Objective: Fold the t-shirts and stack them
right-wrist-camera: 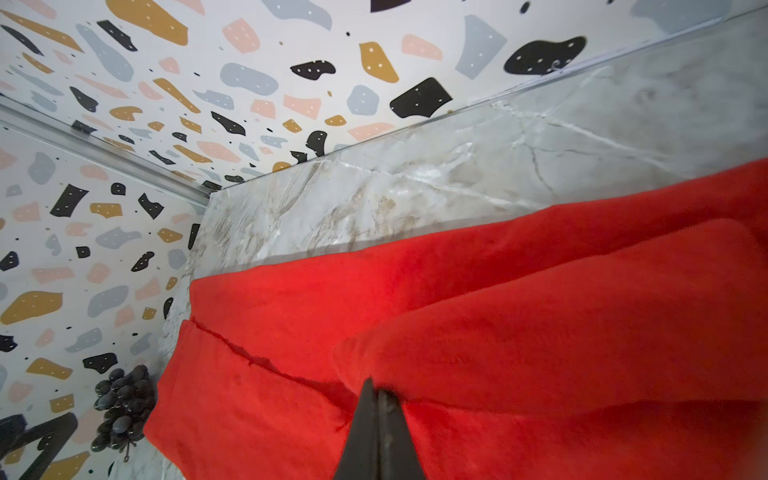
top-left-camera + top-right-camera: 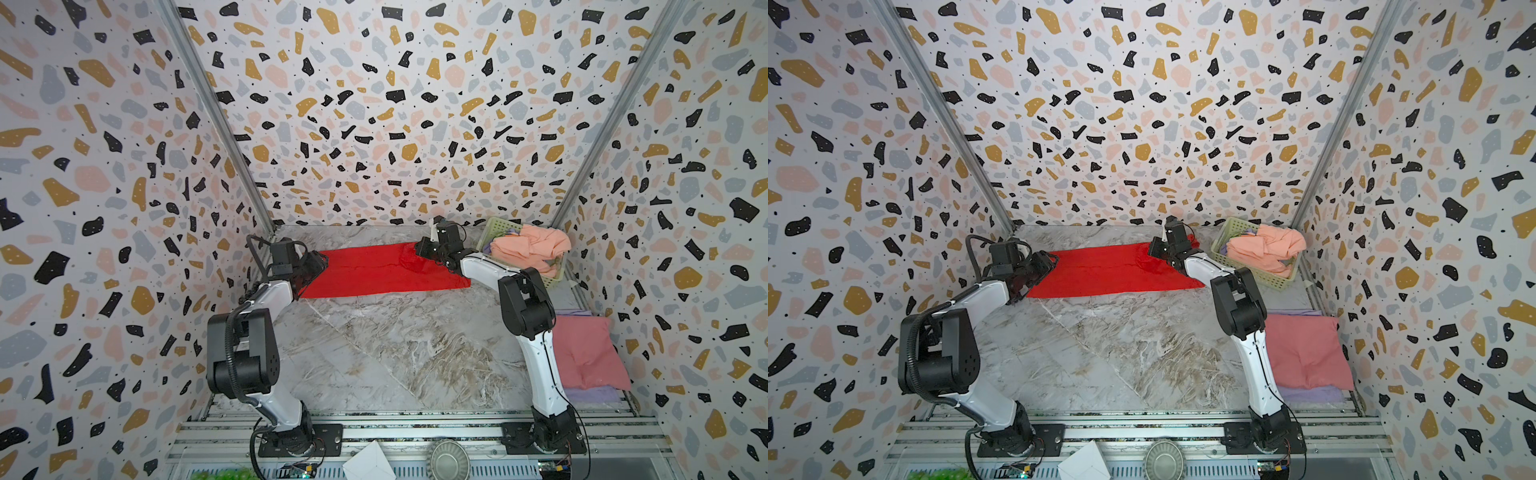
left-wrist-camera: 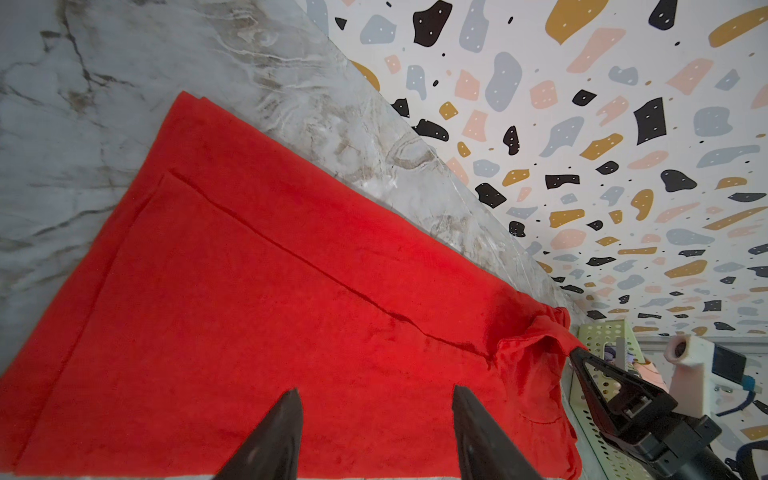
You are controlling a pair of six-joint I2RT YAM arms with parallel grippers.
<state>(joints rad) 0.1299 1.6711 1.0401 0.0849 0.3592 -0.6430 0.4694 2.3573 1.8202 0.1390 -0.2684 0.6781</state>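
A red t-shirt [image 2: 374, 270] lies spread flat at the far end of the marble table [image 2: 395, 353], already folded lengthwise into a long band, with one seam line running along it. At its end nearest the green basket [image 2: 1229, 232], the right gripper [image 1: 379, 399] has its jaws pressed together on a raised fold of the red cloth, which bunches up around the tips. At the opposite end, the left gripper [image 3: 374, 399] hangs just above the shirt with its jaws spread and nothing between them; the cloth lies flat beneath the gap. The step in hand appears to be the crosswise fold. The next move likely calls for the left jaws to close on their own end, or pin it, while the right lets go of its pinched end. A peach shirt [image 2: 530, 249] spills from the basket, waiting its turn. A folded pink shirt [image 2: 590, 353] rests on a lavender shirt [image 2: 594, 394] at the table's right edge, the stack so far.
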